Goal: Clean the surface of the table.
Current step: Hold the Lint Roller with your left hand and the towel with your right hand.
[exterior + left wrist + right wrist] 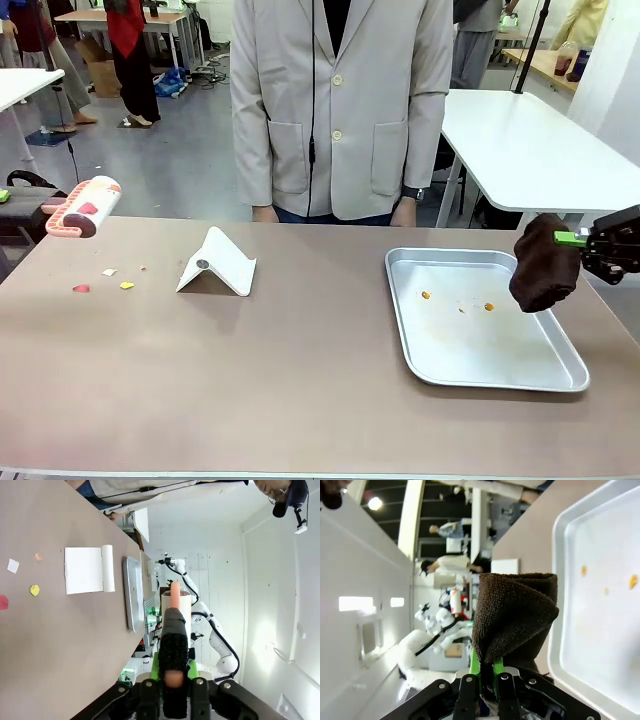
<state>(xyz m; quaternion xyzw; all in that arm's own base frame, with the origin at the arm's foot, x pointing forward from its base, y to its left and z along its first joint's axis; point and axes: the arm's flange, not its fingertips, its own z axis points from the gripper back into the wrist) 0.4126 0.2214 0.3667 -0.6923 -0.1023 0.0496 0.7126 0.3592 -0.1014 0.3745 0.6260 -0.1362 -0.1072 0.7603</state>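
Observation:
The brownish table (300,380) carries several small paper scraps (104,280) near its left end. Above that end my left gripper (172,676) is shut on the handle of a pink lint roller (83,208), whose white roll (176,601) points to the right. The scraps (34,590) lie apart from the roller, below and beside it. At the right edge my right gripper (577,240) is shut on a folded dark brown cloth (545,264), which hangs over the tray's right rim. The cloth (515,615) stands up between the green pads of my right gripper (487,674).
A white folded stand (216,264) sits left of centre. The silver tray (405,320) at the right holds a few orange crumbs (488,306). A person in a beige jacket (340,100) stands at the far edge, hands by the table rim.

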